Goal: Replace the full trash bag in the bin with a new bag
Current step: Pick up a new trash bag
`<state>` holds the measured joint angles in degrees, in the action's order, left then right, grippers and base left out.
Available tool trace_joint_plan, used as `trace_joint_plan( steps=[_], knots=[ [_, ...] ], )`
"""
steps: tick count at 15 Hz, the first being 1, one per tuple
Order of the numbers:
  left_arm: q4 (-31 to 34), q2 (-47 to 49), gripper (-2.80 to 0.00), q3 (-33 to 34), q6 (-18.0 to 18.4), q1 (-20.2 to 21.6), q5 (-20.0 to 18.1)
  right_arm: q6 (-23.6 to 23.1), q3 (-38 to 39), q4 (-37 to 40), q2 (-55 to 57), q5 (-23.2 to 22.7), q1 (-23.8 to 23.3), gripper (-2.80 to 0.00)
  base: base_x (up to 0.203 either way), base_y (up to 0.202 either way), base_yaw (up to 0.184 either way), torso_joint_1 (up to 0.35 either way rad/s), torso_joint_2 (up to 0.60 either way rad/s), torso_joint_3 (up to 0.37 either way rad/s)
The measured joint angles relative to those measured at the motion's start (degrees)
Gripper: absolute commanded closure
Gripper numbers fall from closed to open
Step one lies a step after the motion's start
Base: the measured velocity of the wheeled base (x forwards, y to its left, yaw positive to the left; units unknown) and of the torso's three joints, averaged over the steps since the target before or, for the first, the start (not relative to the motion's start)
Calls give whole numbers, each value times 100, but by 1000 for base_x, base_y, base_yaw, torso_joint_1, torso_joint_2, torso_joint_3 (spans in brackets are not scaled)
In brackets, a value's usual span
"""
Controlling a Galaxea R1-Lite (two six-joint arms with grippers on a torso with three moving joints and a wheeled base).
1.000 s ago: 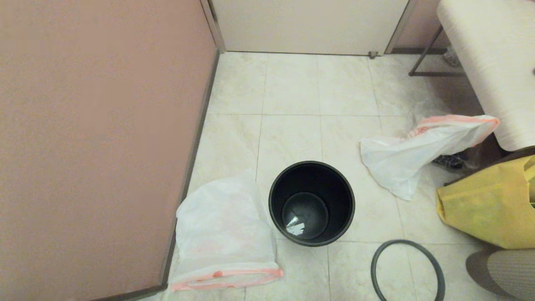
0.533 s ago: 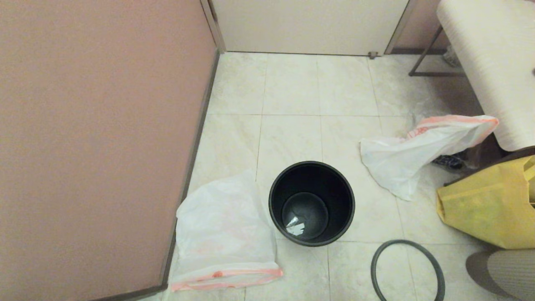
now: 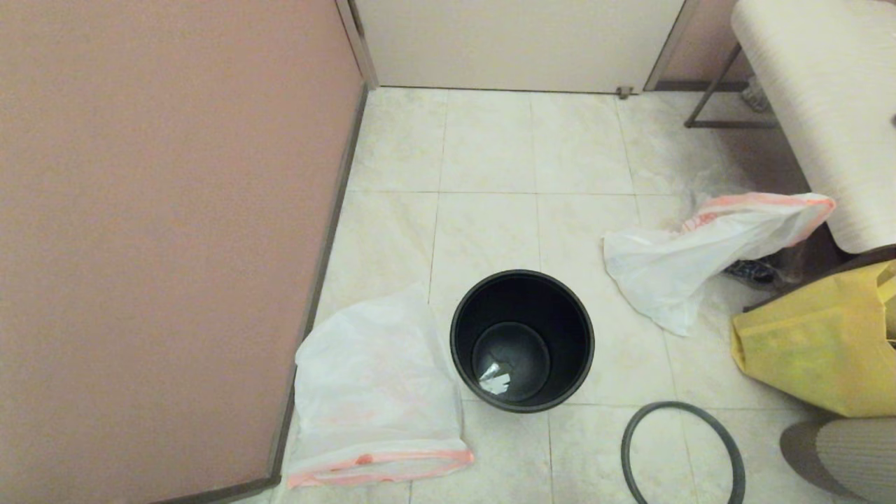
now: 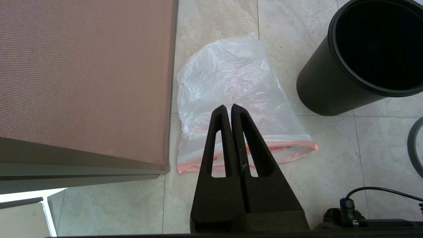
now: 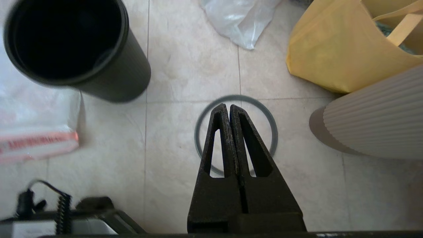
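The bin [image 3: 567,329] stands open and unlined on the tiled floor, with only a small pale scrap [image 3: 495,381] at its bottom. Its grey rim ring [image 3: 675,404] lies loose on the floor to the front right. The new bag [image 3: 378,371] lies flat left of the bin, with its orange-pink band toward me. A like white bag [image 3: 679,262] lies to the right; no cans show in it, so I cannot tell if it is the full trash bag. My left gripper [image 4: 228,107] hangs shut and empty above the new bag [image 4: 231,76]. My right gripper [image 5: 228,106] hangs shut and empty above the ring [image 5: 236,97].
A brown partition wall [image 3: 161,245] runs along the left. A yellow fabric bag [image 3: 812,343] and a ribbed white object [image 3: 833,462] stand at the right, in front of a white table [image 3: 819,84]. A clear crinkly bag with dark things [image 3: 756,269] lies beneath the right-hand white bag.
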<state>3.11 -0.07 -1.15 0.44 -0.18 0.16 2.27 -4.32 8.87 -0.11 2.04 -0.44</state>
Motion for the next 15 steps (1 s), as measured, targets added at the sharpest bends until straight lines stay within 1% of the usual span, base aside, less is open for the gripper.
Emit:
trace_joint_plan(
  steps=[4,15],
  knots=[
    [0,0,0,0,-2,0,0,-178,71,-6,0,-107,0,0,0,0,0,0,0,0],
    [0,0,0,0,0,0,-2,-141,80,-23,1,-104,60,0,0,0,0,0,0,0]
  ],
)
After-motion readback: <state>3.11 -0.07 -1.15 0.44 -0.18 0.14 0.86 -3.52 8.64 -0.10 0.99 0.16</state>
